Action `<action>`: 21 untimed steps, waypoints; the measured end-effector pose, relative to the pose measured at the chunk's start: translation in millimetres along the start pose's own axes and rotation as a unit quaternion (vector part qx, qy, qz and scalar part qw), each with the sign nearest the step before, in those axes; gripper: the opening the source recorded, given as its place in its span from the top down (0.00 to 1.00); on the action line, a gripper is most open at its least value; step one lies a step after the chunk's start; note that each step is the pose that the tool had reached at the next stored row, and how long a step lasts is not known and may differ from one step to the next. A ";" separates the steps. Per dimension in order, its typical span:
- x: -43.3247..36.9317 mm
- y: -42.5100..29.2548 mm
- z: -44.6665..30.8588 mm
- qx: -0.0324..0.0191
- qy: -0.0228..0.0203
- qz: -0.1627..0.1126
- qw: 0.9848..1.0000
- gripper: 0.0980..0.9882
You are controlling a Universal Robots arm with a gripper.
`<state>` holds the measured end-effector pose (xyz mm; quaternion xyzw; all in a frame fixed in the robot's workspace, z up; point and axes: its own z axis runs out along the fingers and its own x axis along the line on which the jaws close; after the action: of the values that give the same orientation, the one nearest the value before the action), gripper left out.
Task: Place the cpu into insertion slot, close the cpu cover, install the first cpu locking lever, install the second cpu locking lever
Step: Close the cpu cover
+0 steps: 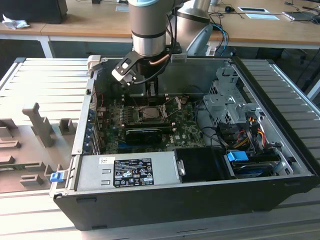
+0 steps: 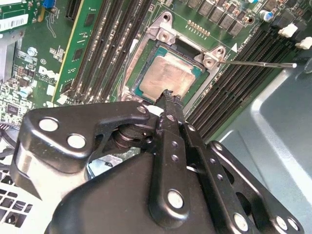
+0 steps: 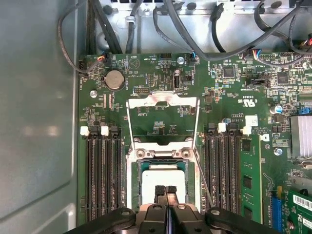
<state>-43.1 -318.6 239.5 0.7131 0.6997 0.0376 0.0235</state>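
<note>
My arm (image 1: 148,30) rose at the top centre of the exterior view, a thick silver-grey cylinder with a pale blue cap, a black collar and a copper-coloured cable (image 1: 159,60) curling under it. My gripper (image 2: 168,95) was glossy black linkage bars pinned with round silver rivets (image 2: 76,141), tapering to ridged fingertips (image 3: 160,191)

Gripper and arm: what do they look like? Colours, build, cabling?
The arm is a silver-grey cylinder with a pale blue ring at a joint and a black cable running alongside it. A black-and-white module is mounted at the wrist. The gripper is black metal, with flat linkage bars joined by silver pins, ending in narrow ridged fingers.
</note>
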 end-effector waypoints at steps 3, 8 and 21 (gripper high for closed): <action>-0.3 6.1 0.5 0.000 0.000 0.000 1.000 0.99; -0.2 9.7 0.8 0.000 0.000 0.000 1.000 0.99; -0.1 12.0 -3.5 0.000 0.000 0.000 1.000 0.99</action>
<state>-31.5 -319.0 244.1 0.7130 0.6997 0.0377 0.0234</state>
